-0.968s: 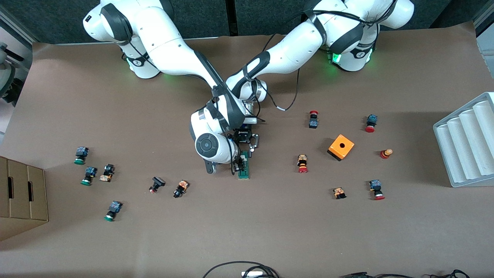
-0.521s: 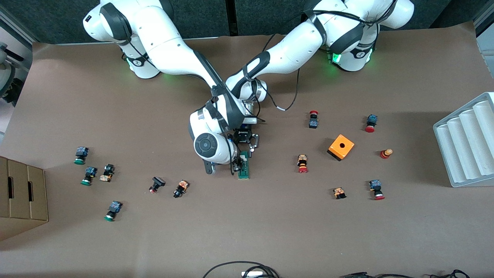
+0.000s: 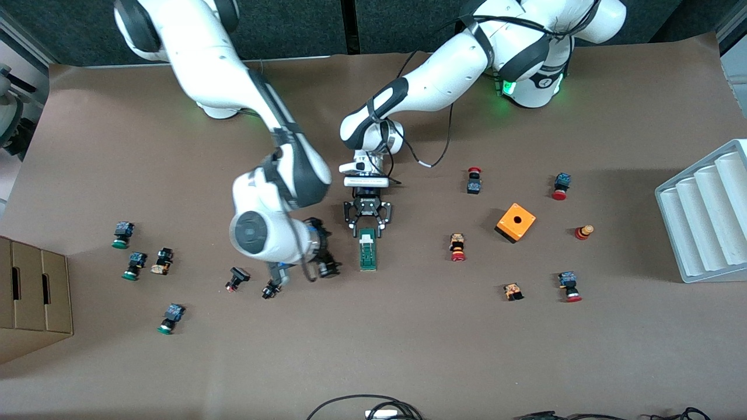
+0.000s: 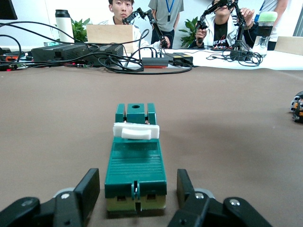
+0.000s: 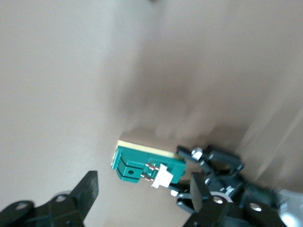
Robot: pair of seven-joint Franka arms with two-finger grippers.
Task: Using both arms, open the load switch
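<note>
The load switch (image 3: 368, 252), a narrow dark-green bar with a white block (image 4: 136, 131) across its top, lies flat on the brown table near the middle. My left gripper (image 3: 367, 228) is low at the end of the switch farther from the front camera. It is open: one finger (image 4: 87, 189) stands on each side of the switch (image 4: 136, 170) with a small gap. My right gripper (image 3: 320, 267) hangs over bare table beside the switch, toward the right arm's end. In the right wrist view my right gripper (image 5: 144, 189) is open with nothing between its fingers, and the switch (image 5: 142, 165) lies apart from it.
Red- and green-capped push buttons lie scattered toward both ends; one orange-black button (image 3: 272, 286) lies close under the right hand. Toward the left arm's end are an orange cube box (image 3: 515, 222) and a white ribbed tray (image 3: 706, 216). A cardboard box (image 3: 32, 297) stands at the right arm's end.
The right arm has pulled off the load switch toward its own end of the table and its gripper has opened. The left gripper's fingers have parted slightly. The switch has stayed put.
</note>
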